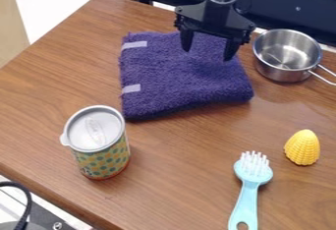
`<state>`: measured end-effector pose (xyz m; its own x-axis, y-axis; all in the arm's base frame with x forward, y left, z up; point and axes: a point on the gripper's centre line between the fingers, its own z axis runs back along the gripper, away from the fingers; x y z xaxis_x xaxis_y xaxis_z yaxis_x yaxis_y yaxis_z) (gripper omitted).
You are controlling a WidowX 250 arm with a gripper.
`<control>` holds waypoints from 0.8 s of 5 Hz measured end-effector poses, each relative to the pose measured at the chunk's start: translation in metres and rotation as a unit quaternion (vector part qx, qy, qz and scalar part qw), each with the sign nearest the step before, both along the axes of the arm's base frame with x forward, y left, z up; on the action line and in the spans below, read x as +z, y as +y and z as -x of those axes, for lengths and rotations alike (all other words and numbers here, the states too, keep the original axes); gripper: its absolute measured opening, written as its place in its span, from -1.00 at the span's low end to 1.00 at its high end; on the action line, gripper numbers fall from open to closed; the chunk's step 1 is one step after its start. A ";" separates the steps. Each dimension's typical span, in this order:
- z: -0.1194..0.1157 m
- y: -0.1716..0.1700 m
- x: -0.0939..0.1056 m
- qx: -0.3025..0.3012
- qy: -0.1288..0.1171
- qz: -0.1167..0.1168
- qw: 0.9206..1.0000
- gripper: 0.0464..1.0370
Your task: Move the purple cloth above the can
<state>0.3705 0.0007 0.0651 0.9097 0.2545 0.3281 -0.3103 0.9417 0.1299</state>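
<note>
Camera view: we see the gripper (208,52) with its 2 fingers wide apart, over the purple cloth (177,81). The cloth lies folded on the table (177,160), near the can (101,155). We see a pot (282,71) just beside the cloth.

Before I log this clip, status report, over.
Gripper open over purple cloth. Cloth on table, ungripped. Can upright, nearer camera. Pot and brush outside cloth-to-can path.
</note>
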 end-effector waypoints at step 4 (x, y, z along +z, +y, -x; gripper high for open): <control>0.007 0.032 -0.001 0.148 0.064 0.095 0.982 0.90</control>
